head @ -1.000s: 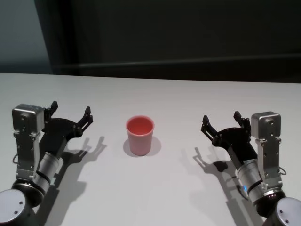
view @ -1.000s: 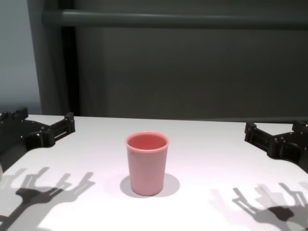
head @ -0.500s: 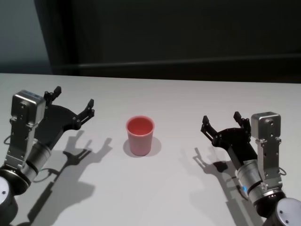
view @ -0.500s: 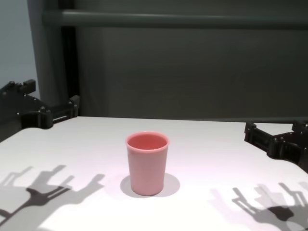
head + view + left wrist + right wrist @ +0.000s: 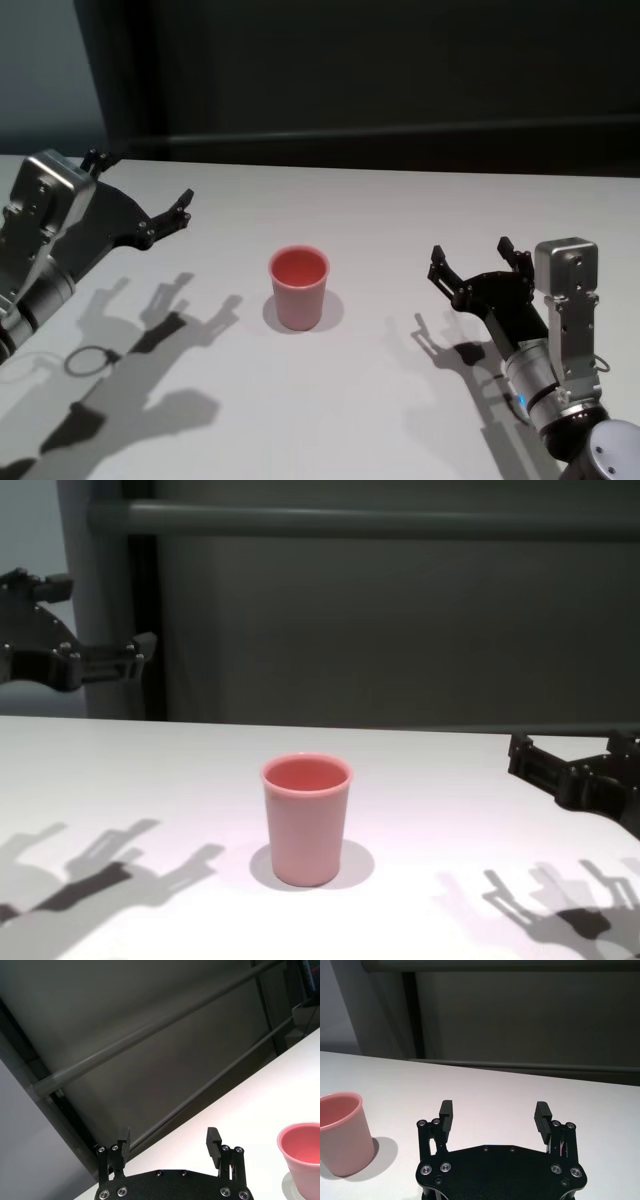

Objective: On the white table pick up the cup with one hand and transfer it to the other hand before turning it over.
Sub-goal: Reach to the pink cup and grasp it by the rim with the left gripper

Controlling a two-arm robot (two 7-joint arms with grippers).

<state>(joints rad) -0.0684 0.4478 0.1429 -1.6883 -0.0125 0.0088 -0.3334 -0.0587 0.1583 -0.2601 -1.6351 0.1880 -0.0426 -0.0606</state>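
Nearest in, the right black multi-finger gripper (image 5: 478, 266) on its silver-and-white arm sits low over the broad white matte table (image 5: 400, 210) on the right, fingers spread wide, holding nothing. Mid-table stands the plain pink plastic tumbler (image 5: 298, 287), upright, mouth up, well apart from both grippers (nobody has a hand on it). Up on the left and a little farther back, the left black gripper (image 5: 140, 195) on its silver arm is raised clear of the table, fingers spread and empty too, angled toward the cup. This looks like the approach before the first pickup. The next move calls for the left gripper to come down and in so its fingers straddle the cup's wall, then close. Nothing stands between gripper and cup; only a dark wall lies beyond the far edge.
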